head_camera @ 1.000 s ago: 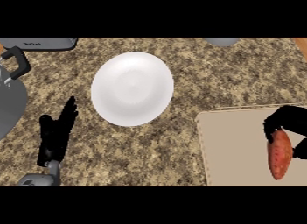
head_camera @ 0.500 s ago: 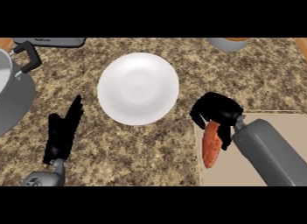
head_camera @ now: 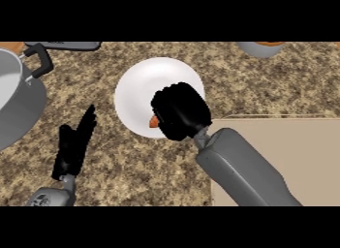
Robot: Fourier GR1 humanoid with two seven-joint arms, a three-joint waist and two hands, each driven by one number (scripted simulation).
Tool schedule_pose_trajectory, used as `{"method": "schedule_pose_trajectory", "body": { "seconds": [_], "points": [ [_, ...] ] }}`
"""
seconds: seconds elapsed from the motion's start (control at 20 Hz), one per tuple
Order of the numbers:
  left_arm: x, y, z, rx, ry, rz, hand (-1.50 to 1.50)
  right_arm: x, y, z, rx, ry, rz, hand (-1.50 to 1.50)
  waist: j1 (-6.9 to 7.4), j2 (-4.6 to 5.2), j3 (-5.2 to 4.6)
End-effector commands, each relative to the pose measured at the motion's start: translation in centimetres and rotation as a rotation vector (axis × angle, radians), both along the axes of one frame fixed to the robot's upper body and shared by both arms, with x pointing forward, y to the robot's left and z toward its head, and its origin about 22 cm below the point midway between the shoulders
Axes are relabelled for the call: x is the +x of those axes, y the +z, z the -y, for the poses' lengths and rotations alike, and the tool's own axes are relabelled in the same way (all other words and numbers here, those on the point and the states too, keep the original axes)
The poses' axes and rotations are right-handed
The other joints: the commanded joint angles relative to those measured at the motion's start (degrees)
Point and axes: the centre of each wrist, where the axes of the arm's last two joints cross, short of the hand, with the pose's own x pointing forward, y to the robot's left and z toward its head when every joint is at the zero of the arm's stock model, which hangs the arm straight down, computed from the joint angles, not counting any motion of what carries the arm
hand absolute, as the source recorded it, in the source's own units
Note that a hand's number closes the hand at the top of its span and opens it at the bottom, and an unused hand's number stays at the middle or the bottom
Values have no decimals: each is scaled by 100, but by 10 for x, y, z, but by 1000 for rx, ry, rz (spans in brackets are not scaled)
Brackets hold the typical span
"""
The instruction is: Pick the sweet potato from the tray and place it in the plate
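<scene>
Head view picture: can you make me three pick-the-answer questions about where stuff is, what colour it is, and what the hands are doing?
1. Where is the right hand?
A over the plate
B over the pot
C on the tray

2. What colour is the plate?
A blue
B white
C red

3. How is the left hand?
A holding the sweet potato
B open, holding nothing
C gripping the pot

Answers: 1 A, it covers the plate's right side. 2 B, its bare part is white. 3 B, its straight fingers hold nothing; the sweet potato peeks out under the right hand.

pot [head_camera: 4, 104]: left edge, handled | bowl [head_camera: 262, 48]: top right | speckled counter [head_camera: 286, 87]
</scene>
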Motion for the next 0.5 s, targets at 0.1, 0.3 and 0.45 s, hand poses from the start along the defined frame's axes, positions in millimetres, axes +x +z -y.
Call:
{"method": "schedule_pose_trajectory", "body": {
  "seconds": [0.1, 0.3, 0.45],
  "points": [
    [2, 0, -5, 12, -10, -9, 0, -18, 48, -48, 207, -243, 184, 150, 53, 35, 31],
    [3, 6, -10, 4, -15, 15, 0, -20, 53, -75, 215, -374, 192, 150, 38, 73, 30],
    [10, 1, 0, -1, 16, 19, 0, -15, 50, -88, 211, -436, 164, 150, -64, 96, 32]
  ]
}}
